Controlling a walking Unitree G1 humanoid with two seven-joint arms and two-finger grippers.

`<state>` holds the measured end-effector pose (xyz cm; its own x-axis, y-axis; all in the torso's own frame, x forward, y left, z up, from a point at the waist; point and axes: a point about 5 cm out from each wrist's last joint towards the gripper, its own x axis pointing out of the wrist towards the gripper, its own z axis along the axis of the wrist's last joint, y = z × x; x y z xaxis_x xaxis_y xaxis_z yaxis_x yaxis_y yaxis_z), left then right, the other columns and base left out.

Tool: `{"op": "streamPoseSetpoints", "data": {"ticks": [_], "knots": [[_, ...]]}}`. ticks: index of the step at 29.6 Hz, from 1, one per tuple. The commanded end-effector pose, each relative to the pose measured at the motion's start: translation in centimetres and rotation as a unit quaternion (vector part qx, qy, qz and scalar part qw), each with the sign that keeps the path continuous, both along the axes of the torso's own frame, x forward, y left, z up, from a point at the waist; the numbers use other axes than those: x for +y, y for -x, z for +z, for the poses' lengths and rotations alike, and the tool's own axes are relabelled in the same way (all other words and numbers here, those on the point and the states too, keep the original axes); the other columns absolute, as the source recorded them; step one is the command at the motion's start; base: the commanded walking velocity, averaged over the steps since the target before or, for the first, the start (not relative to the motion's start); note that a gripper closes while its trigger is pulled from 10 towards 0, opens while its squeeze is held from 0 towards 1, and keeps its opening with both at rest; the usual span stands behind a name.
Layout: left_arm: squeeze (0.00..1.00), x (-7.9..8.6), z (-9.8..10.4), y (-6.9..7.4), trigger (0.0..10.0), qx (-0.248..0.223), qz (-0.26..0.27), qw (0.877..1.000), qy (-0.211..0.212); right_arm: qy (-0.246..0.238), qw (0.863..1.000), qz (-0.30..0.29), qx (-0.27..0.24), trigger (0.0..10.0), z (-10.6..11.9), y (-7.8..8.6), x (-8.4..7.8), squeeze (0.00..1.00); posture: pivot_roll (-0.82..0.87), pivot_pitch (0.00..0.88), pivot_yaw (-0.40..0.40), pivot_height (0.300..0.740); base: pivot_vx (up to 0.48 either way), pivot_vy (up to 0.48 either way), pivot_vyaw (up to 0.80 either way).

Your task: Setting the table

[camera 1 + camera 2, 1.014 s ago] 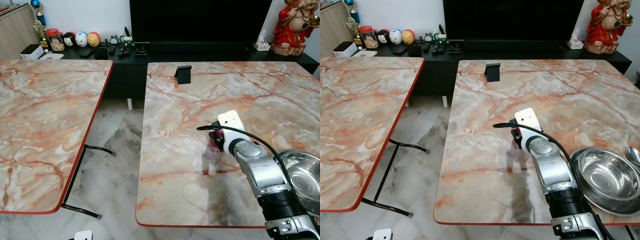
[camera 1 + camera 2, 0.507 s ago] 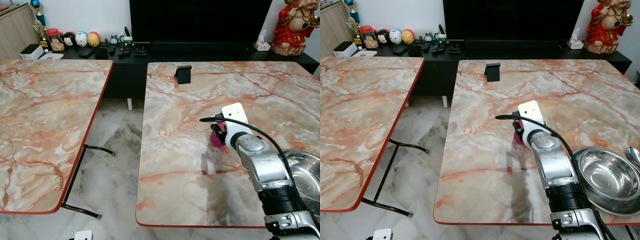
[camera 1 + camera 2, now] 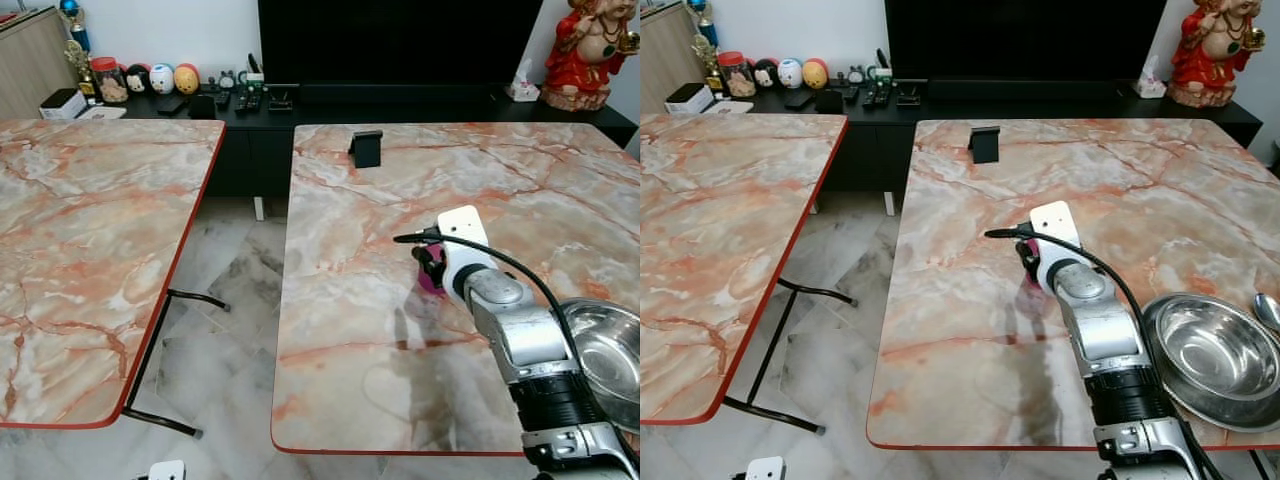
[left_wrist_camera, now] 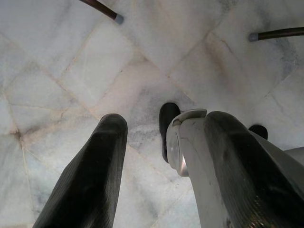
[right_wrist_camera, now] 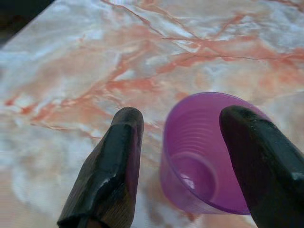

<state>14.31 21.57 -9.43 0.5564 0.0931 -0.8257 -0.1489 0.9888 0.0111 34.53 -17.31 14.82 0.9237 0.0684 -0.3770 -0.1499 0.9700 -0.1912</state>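
Purple cup (image 5: 209, 156) upright btwn open right pincer (image 5: 190, 166) fingers on marble table (image 3: 340, 250); wrist cam shows gap.

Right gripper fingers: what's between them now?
In the right wrist view, the purple cup stands upright on the marble table between the right gripper's spread fingers, nearer one finger, with a gap to the other.

A small translucent purple plastic cup (image 5: 204, 156) stands upright and empty, mouth up, with fine ribs inside its wall, on the pink-veined marble table (image 3: 970, 330). A wide shiny round steel bowl (image 3: 1215, 358), also empty, sits on the same table well apart from the cup, toward the table's near right corner.
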Motion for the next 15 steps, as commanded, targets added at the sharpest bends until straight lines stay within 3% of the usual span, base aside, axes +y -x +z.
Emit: {"op": "streamPoseSetpoints", "data": {"ticks": [1,5,8,10,12,13,15], "knots": [[0.0,0.2,-0.1,0.2,10.0,0.01,-0.004,1.0,-0.004,-0.012,1.0,0.007,-0.018,10.0,0.8,-0.1,0.3,0.0,-0.12,0.0,-0.006,0.719,0.0,0.0,0.0],[0.0,0.2,-0.1,0.2,10.0,0.01,-0.004,1.0,-0.005,-0.02,0.999,0.009,-0.036,10.0,1.1,-0.2,0.5,0.0,-0.12,0.0,-0.006,0.719,0.0,0.0,0.0],[0.0,0.3,-0.1,0.2,10.0,0.009,-0.005,1.0,-0.006,-0.053,0.994,0.005,-0.095,10.0,2.1,-0.4,0.6,0.0,-0.13,0.0,-0.006,0.719,0.0,0.0,0.0],[0.0,0.3,-0.1,0.2,10.0,0.009,-0.005,1.0,-0.006,-0.06,0.993,0.004,-0.105,10.0,2.3,-0.4,0.6,0.0,-0.13,0.0,-0.006,0.719,0.0,0.0,0.0],[0.0,0.3,0.0,0.2,10.0,0.006,-0.004,1.0,-0.008,-0.084,0.98,0.003,-0.182,10.0,3.2,0.1,0.6,0.0,-0.13,0.0,-0.005,0.719,0.0,0.0,0.0],[0.0,0.3,0.0,0.2,10.0,0.006,-0.004,1.0,-0.008,-0.084,0.98,0.003,-0.182,10.0,3.2,0.1,0.6,0.0,-0.13,0.0,-0.005,0.719,0.0,0.0,0.0],[0.0,0.4,0.0,0.1,10.0,0.001,-0.002,1.0,-0.012,-0.106,0.965,-0.018,-0.238,10.0,3.3,1.0,0.3,0.0,-0.13,0.0,-0.005,0.719,0.0,0.0,0.0]]}}
